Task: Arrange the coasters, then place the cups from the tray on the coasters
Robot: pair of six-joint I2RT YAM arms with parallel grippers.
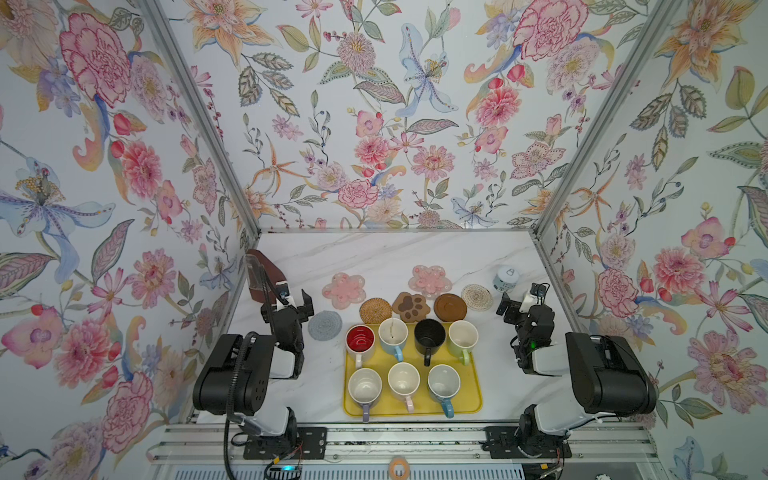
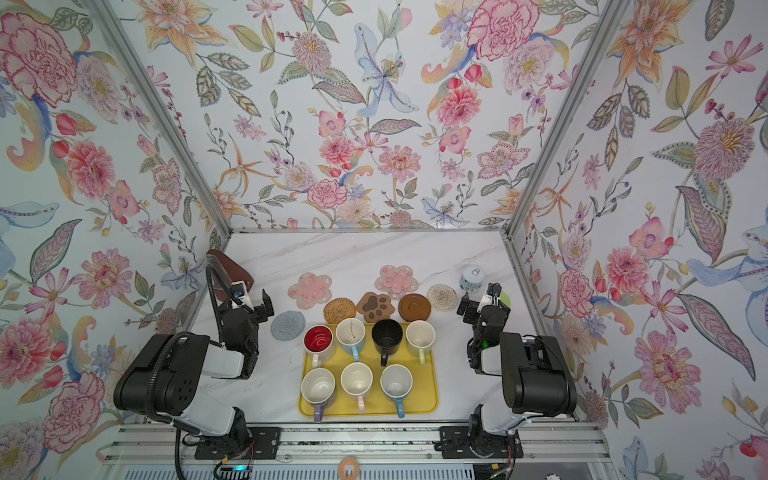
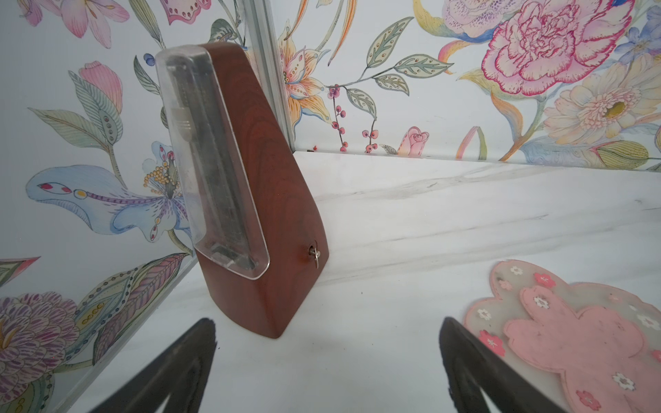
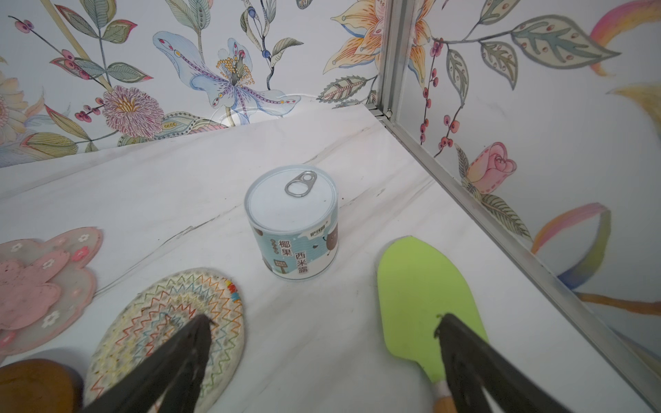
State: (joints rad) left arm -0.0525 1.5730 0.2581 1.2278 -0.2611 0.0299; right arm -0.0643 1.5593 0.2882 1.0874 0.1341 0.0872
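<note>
The white marbled desk (image 1: 374, 257) carries the yellow tray (image 1: 476, 401) at its front middle. A brown metronome (image 3: 250, 178) stands far left by the wall. All seven cups stand upright on the tray. The back row is the red-lined white cup (image 1: 360, 338), light blue cup (image 1: 392, 332), black cup (image 1: 429, 332) and light green cup (image 1: 462, 334). The front row is the lilac cup (image 1: 365, 384), pink cup (image 1: 403, 380) and blue cup (image 1: 443, 382).

The coasters lie bare on the desk beyond the tray: left flower coaster (image 1: 344, 290), right flower coaster (image 1: 430, 280), grey woven coaster (image 1: 325, 325), rattan coaster (image 1: 375, 310), paw coaster (image 1: 411, 306), dark wooden coaster (image 1: 450, 307) and pale woven coaster (image 1: 476, 296).

Far right stands a white-blue can (image 4: 293, 221), with a lime-green paddle (image 4: 422, 293) beside it. The left fingers (image 3: 179, 372) are spread wide and empty near the metronome. The right fingers (image 4: 179, 364) are likewise apart, holding nothing, in front of the can.
</note>
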